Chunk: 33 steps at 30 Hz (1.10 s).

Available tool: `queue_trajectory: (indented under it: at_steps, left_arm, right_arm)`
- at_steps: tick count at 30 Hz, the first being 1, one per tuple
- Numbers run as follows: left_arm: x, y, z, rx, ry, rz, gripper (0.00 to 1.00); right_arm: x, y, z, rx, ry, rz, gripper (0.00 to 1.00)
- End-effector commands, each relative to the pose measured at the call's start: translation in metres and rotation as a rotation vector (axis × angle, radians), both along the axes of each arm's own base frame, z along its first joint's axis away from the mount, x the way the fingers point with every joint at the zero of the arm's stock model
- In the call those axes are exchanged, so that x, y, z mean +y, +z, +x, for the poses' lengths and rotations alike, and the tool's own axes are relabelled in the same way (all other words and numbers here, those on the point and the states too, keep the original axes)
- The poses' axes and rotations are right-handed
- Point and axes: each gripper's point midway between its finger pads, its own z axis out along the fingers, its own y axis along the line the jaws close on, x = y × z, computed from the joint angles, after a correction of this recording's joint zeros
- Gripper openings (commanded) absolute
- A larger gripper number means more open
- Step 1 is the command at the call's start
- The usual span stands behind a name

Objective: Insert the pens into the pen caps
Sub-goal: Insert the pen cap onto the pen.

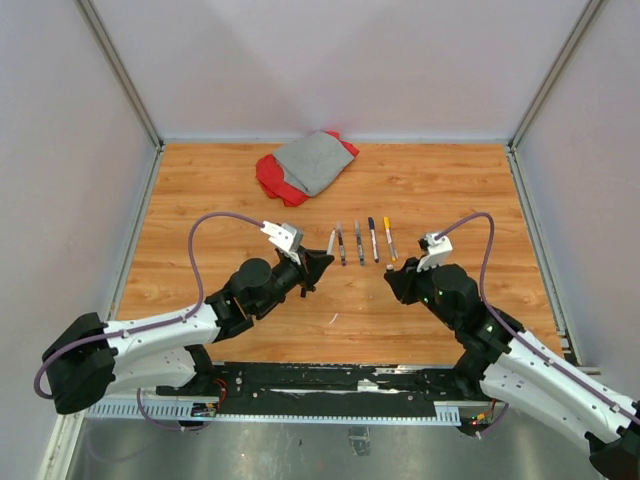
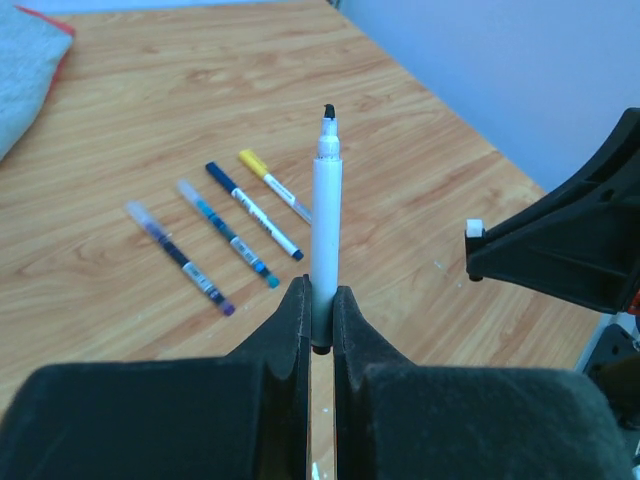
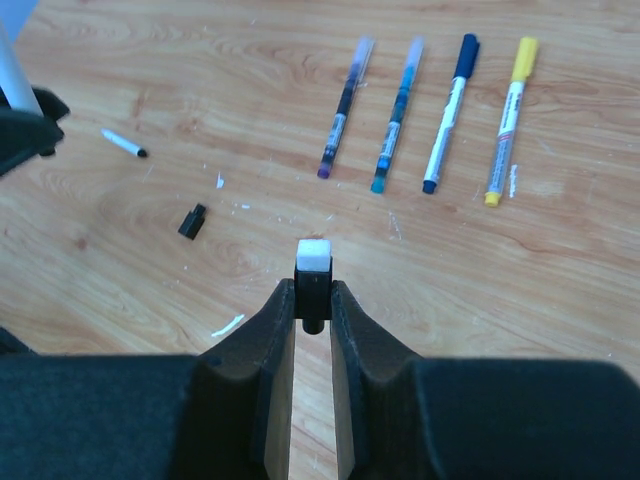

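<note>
The wooden table [image 1: 200, 200] is the biggest thing, with a grey and red cloth [image 1: 310, 165] far past both tools. The left gripper [image 2: 318, 310] is squeezed shut on the back end of a white pen [image 2: 327, 220], I think so its bare black tip sticks out free. The right gripper [image 3: 313, 300] is pinched tight on a little black and white cap [image 3: 313, 285], probably ready to meet that tip. Four more pens [image 3: 395, 115] lie in a row ahead of both tools. The right wrist view shows what the left wrist view does not: a loose black cap [image 3: 192, 221], ahead and left of that gripper.
</note>
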Motion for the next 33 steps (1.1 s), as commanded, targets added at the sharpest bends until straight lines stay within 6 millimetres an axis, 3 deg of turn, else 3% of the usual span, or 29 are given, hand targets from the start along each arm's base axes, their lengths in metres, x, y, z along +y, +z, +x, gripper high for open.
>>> queue_trajectory:
  at_steps: [1,9,16,25,33]
  left_arm:
    - [-0.012,0.017,-0.003,-0.119,-0.039,-0.093,0.01]
    - [-0.020,-0.009,0.004,-0.030,-0.020,-0.025,0.01]
    - [-0.031,-0.010,-0.003,-0.035,0.030,0.039,0.01]
    - [-0.043,-0.004,-0.026,-0.092,-0.060,0.027,0.00]
    - [-0.053,-0.008,-0.033,-0.106,-0.122,0.024,0.01]
  right_arm:
    - [-0.016,0.019,0.021,-0.071,-0.160,0.090,0.01]
    - [0.007,0.023,0.037,-0.018,-0.100,0.149,0.01]
    - [0.009,0.036,0.042,-0.049,-0.117,0.239,0.01]
    - [0.025,0.083,0.026,-0.232,0.015,0.527,0.01]
    - [0.032,0.108,0.018,-0.343,0.089,0.710,0.01]
